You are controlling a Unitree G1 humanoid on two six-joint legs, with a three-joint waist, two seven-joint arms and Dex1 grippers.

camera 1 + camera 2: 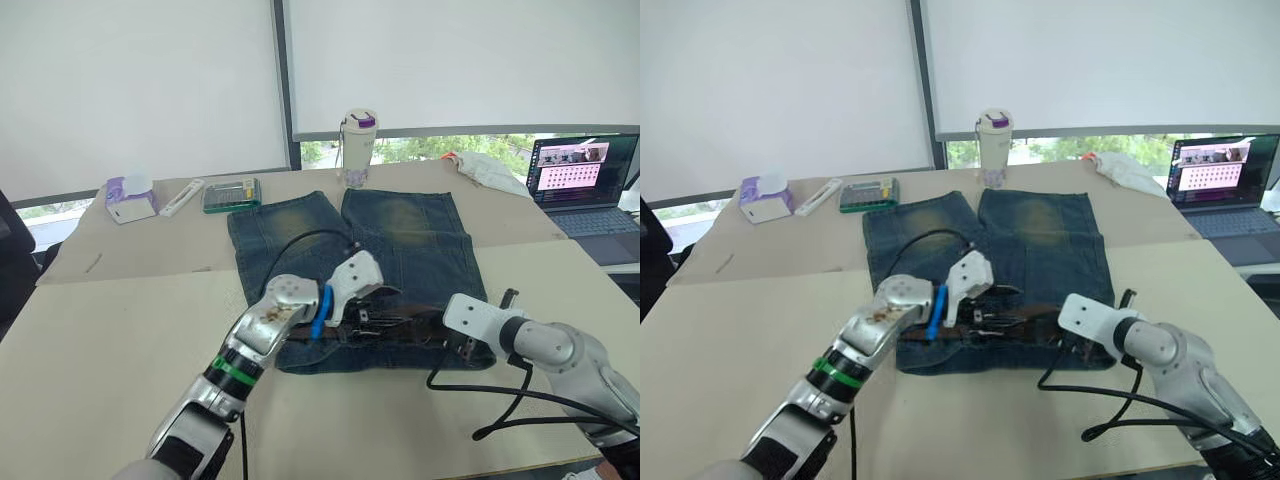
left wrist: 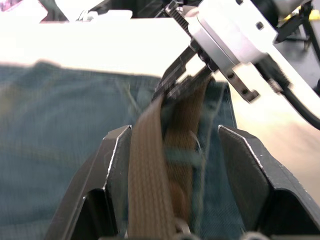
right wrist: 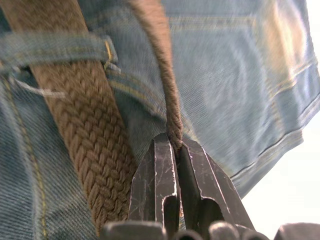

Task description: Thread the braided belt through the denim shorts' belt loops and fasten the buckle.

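Beige tabletop (image 1: pixel 120 330) under drawn blinds carries the shorts (image 1: pixel 400 250). Right gripper (image 3: pixel 175 150) clamps one run of the belt (image 3: pixel 85 125), another passing under a loop (image 3: pixel 50 47) beside its jaws. Left gripper (image 2: pixel 175 165) straddles both runs, jaws apart. Threading looks partly done; the buckle isn't discernible, fastening remains.

We see the denim shorts (image 1: pixel 400 240) flat on the table (image 1: pixel 110 320), waistband nearest us, legs toward the window. The braided belt (image 3: pixel 95 135) lies along the waistband under a belt loop (image 3: pixel 55 47). Behind stand a cup (image 1: pixel 358 148) and, rightward, a laptop (image 1: pixel 585 185).
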